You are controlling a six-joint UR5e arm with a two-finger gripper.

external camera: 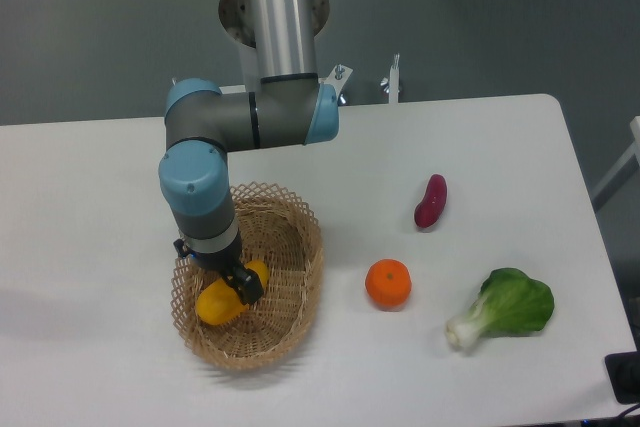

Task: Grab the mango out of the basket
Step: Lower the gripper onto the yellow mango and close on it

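The mango point(222, 302) is yellow-orange and lies inside the tan wicker basket point(298, 277) at the front left of the table. My gripper point(241, 287) reaches down into the basket from above and its dark fingers sit on the mango's middle. The wrist hides most of the fingers, so I cannot tell whether they are closed on the fruit. The mango appears to rest on the basket floor.
A round orange point(388, 283) lies right of the basket. A purple-red oblong vegetable point(431, 201) lies further back right. A green leafy bok choy point(505, 308) lies at the front right. The arm's elbow hangs above the basket's back rim.
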